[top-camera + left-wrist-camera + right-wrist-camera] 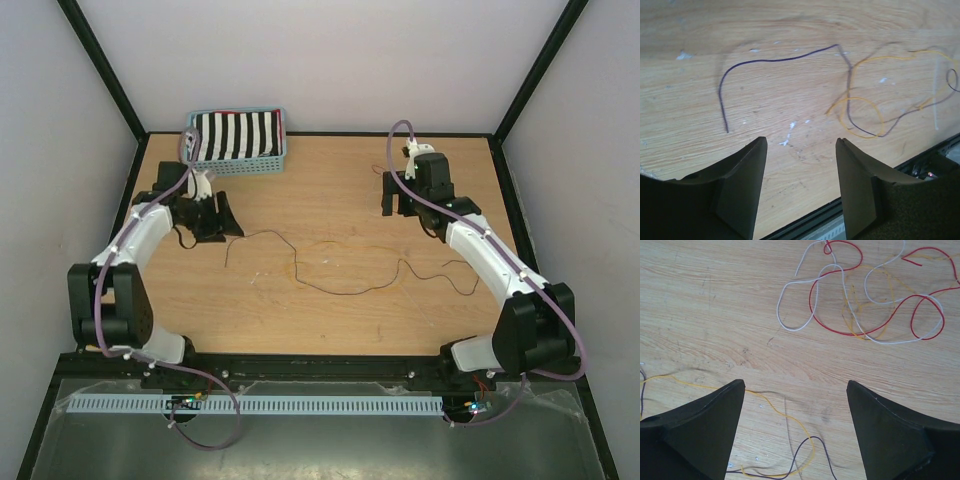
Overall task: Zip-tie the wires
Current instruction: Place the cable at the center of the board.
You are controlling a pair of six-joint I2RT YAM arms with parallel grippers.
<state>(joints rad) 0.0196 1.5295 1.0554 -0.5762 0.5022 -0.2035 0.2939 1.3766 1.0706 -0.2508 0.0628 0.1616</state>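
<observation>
The wires (340, 292) lie loose across the middle of the wooden table, apart from both grippers. In the left wrist view a dark strand (780, 59) and an orange strand (860, 107) curl on the wood ahead of my left gripper (801, 142), which is open with only bare table between its fingers. The right wrist view shows red (840, 332) and white (790, 325) strands looped farther out. An orange strand (775, 407) and a dark one (820, 442) run under my open right gripper (796, 385). From above, the left gripper (218, 216) is at the left and the right gripper (398, 203) at the back right.
A blue basket (240, 166) holding a black-and-white striped cloth stands at the back left. A white slotted strip (300, 404) lies along the front below the arm bases. A pale straight strip (935, 100) lies on the wood near the strands. Black frame rails edge the table.
</observation>
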